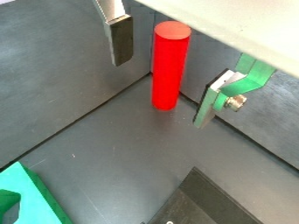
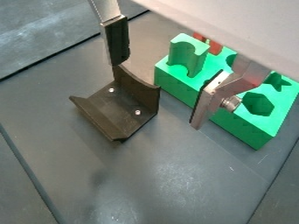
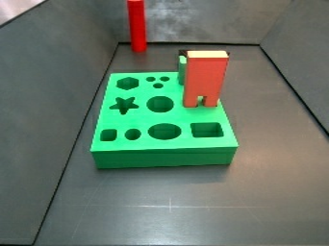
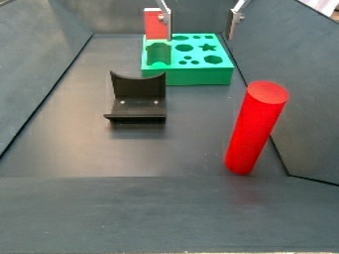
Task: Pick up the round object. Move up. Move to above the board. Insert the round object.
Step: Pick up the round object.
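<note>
My gripper (image 1: 170,66) hangs spread and empty, the round object (image 1: 170,66) standing upright on the tabletop (image 1: 93,149) beyond its fingers (image 1: 121,42), near the wall and well apart from the board (image 3: 164,120). I should advance level, centre it, then close low.

I read this as a lab test cell rather than any lived-in room: a dark grey matte floor (image 4: 119,149) boxed in by plain grey walls (image 3: 58,24), bare of furniture. On it stand only purpose-made pieces: the dark L-shaped fixture (image 4: 137,97) bolted to a base plate, the thick bright green board (image 3: 164,120) cut with shaped holes at about 1 to 2 o'clock from it in that side view, and the smooth red cylinder peg (image 4: 255,127) (toy-plain, unmarked). The silver-fingered gripper (image 1: 170,66) hangs above the floor.
</note>
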Robot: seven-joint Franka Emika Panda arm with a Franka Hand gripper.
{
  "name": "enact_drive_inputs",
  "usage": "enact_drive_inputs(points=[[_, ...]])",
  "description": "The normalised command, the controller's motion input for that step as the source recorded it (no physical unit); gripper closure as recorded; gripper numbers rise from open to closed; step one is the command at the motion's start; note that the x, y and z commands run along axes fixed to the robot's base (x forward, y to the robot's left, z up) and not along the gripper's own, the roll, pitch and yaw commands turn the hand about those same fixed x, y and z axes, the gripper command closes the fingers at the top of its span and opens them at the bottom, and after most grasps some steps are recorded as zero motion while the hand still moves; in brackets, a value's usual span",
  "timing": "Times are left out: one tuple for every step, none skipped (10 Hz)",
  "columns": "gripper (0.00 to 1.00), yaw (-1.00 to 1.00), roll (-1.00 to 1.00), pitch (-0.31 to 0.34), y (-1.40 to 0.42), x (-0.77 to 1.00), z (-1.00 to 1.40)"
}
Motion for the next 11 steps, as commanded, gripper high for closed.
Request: enact_drive_inputs(points=[[0.00,0.00,-0.10,0.000,0.09,0.00,-0.13],[0.00,0.00,0.03,-0.054,0.28,-0.24,-0.41],[0.00,0.00,-0.23,-0.069,0.11,-0.04,-0.09],[0.00,0.21,-0.10,-0.054,0.49,-0.14,-0.28],[0.00,0.11,-0.08,-0.119,0.84,-0.52,-0.31],[0.00,0.17,-0.07,-0.090,0.77,-0.47,-0.27],[0.00,0.17,-0.13,-0.053,0.81,-0.39,-0.21],[0.00,0.10,-0.13,-0.090,0.69,-0.52,-0.12],[0.00,0.07,-0.14,-0.086,0.43,-0.39,-0.09],[0.00,0.06,-0.07,-0.089,0.34,-0.43,-0.16],[0.00,0.05,-0.07,-0.073,0.30,-0.40,-0.20]])
